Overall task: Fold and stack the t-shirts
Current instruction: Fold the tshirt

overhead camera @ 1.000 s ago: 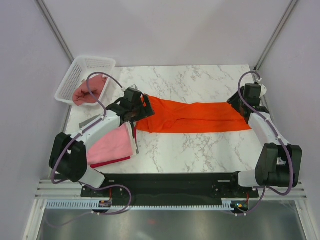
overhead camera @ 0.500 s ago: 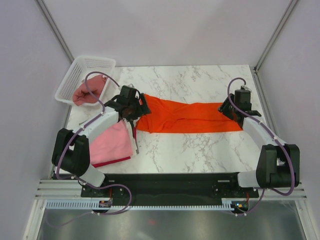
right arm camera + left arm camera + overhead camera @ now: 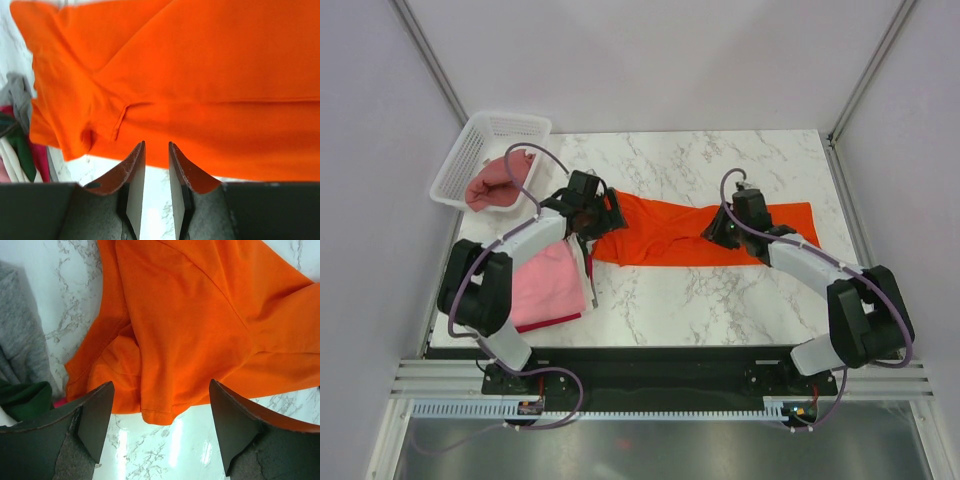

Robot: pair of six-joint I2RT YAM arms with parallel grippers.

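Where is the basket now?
Top view: the white basket sits at the table's far left corner, beyond the left gripper, holding a dusty rose shirt.

Your orange t-shirt (image 3: 670,232) is spread lengthwise across the middle of the desk (image 3: 720,290), with its left end rumpled. The light pink shirt (image 3: 542,285) lies folded near left, and the dusty rose shirt (image 3: 495,185) sits crumpled in the basket (image 3: 460,165).

Bright, even light — glare on the tabletop (image 3: 176,439), right-wrist view blurred.
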